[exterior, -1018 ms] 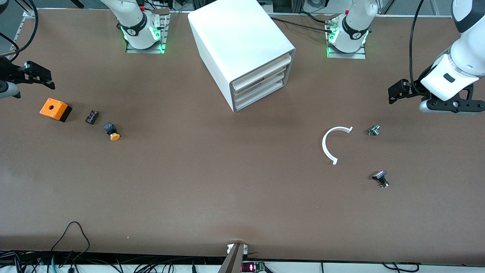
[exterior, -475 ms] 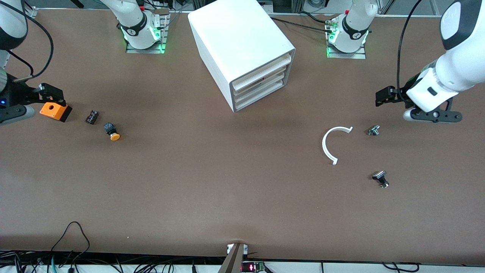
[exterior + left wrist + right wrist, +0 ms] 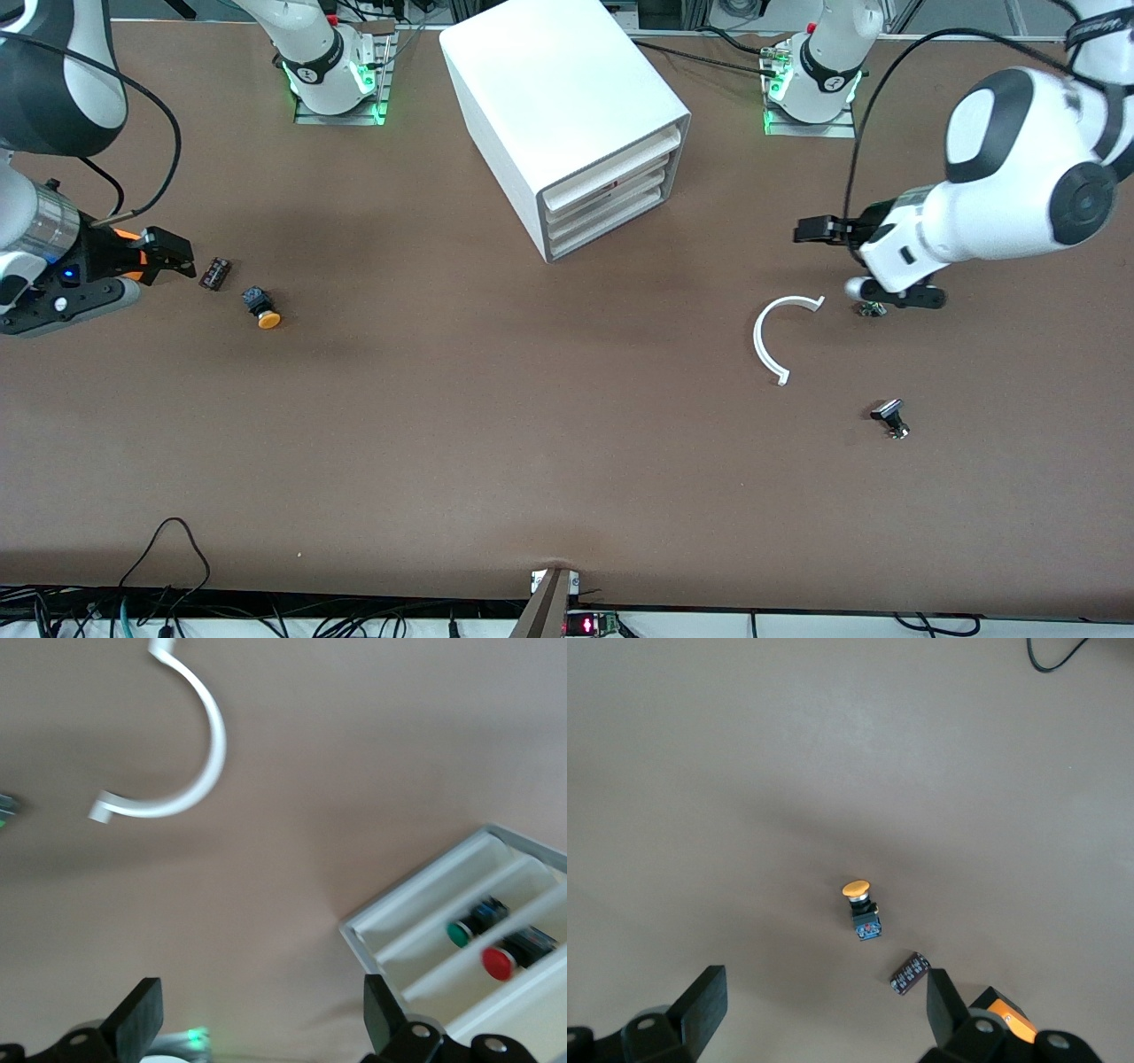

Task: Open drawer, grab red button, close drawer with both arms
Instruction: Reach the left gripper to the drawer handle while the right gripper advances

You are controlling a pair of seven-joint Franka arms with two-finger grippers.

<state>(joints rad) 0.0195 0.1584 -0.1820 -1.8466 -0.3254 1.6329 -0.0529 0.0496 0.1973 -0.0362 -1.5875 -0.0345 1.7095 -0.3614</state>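
The white cabinet (image 3: 567, 97) stands at the middle of the table near the arms' bases, its three drawers (image 3: 609, 200) pushed in. In the left wrist view the cabinet's front (image 3: 443, 967) shows a red-capped button (image 3: 499, 963) lying in one drawer, beside a green-capped one (image 3: 459, 933). My left gripper (image 3: 817, 233) hangs open and empty over the table between the cabinet and a white ring; its fingers (image 3: 137, 1020) stand wide apart. My right gripper (image 3: 173, 255) is open and empty over the orange box (image 3: 129, 236) at the right arm's end, fingers (image 3: 702, 1003) wide.
A white C-shaped ring (image 3: 772, 337) lies toward the left arm's end, with a small green part (image 3: 872, 308) and a black part (image 3: 890, 418) close by. Beside the orange box lie a small dark component (image 3: 215, 273) and an orange-capped black button (image 3: 262, 308).
Both arms have swung inward from the table's ends. The left gripper moved toward the cabinet. The right gripper moved over the orange box and now hides most of it.
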